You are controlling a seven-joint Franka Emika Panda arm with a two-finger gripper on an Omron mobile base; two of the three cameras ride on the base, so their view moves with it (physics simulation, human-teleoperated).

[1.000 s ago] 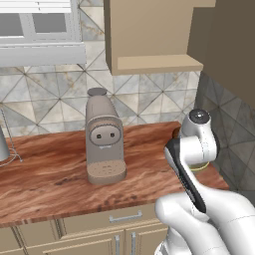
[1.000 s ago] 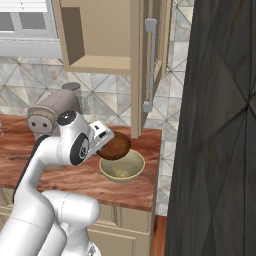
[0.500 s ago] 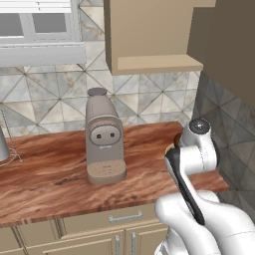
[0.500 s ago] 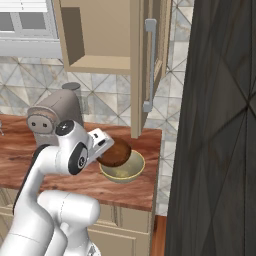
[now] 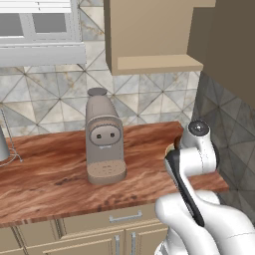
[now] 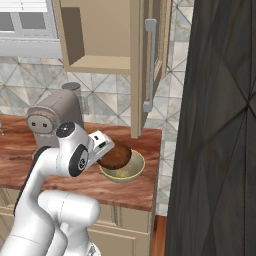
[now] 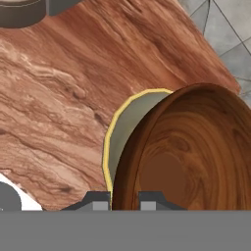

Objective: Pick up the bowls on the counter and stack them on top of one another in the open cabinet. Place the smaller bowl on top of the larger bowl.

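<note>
I have the smaller bowl [image 7: 188, 152] in hand: in the hand view my fingers [image 7: 125, 201] are pinched on its rim at the bottom centre of the frame, one tip on each side of the wall, and the dark brown bowl fills the lower right, tilted on edge. In the right base view it sits at centre frame [image 6: 115, 157], held just over the larger bowl [image 6: 126, 172], which rests on the worktop [image 6: 140, 192] near its right end, below the open cabinet [image 6: 100, 64]. I judge this as the lowering of the brown bowl toward the larger one, to stack it there: the yellow bowl belongs underneath, so the next move calls for lowering the brown one into it and letting go. Whether the two bowls are touching I cannot tell. In the left base view the arm's own links cover both bowls, beside the coffee machine [image 5: 103, 138]. The cabinet's inside above its lowest shelf is cut off.
</note>
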